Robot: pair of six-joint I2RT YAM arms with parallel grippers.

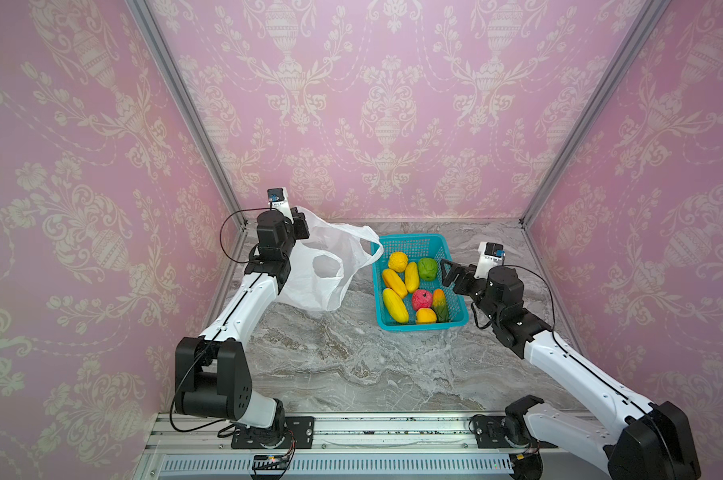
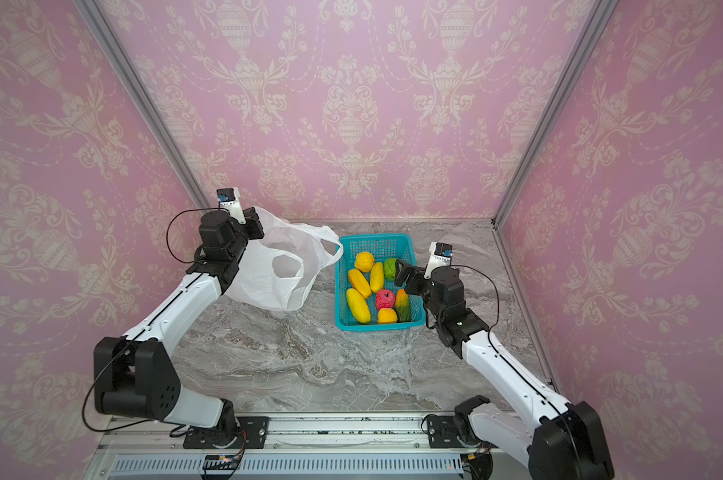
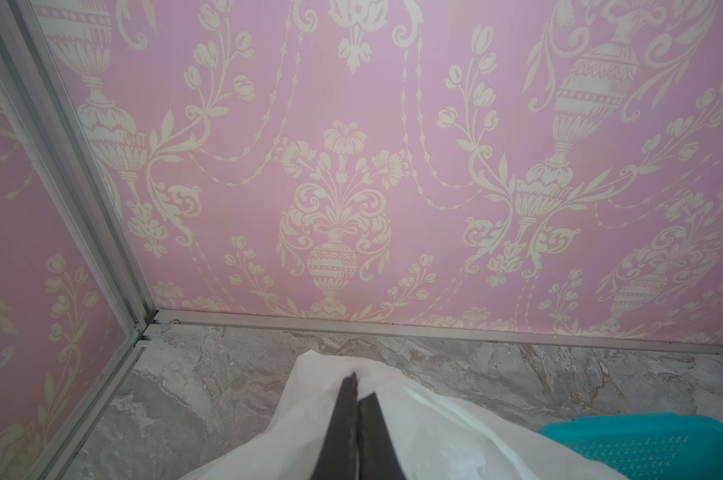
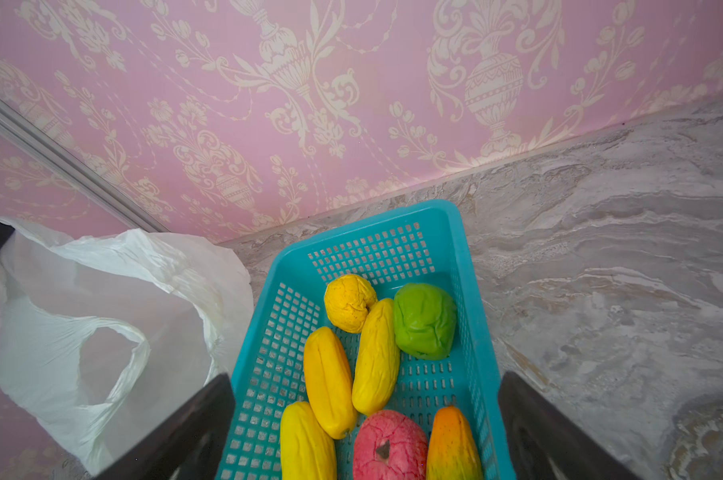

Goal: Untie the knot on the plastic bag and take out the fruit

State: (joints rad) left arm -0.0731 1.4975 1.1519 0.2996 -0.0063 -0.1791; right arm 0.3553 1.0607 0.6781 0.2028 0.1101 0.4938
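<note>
Jaws of left gripper (image 3: 355, 392) clamp on the plastic bag (image 1: 309, 291), its top edge held up near the table's (image 1: 351, 365) far left corner. Right gripper (image 1: 447, 272) splayed wide, empty, above the teal basket's (image 1: 418, 327) right rim. Fruit (image 1: 397, 282) lies in the basket, just beside the bag, toward the back edge. Bare table runs to the front edge.

The fruit (image 1: 421, 299) lies in the basket (image 1: 422, 325), just right of the plastic bag (image 1: 305, 291).

surface: grey marble tabletop (image 1: 351, 365) | on it: teal basket (image 1: 409, 245); plastic bag (image 1: 305, 291) just beside, lower end touching
</note>
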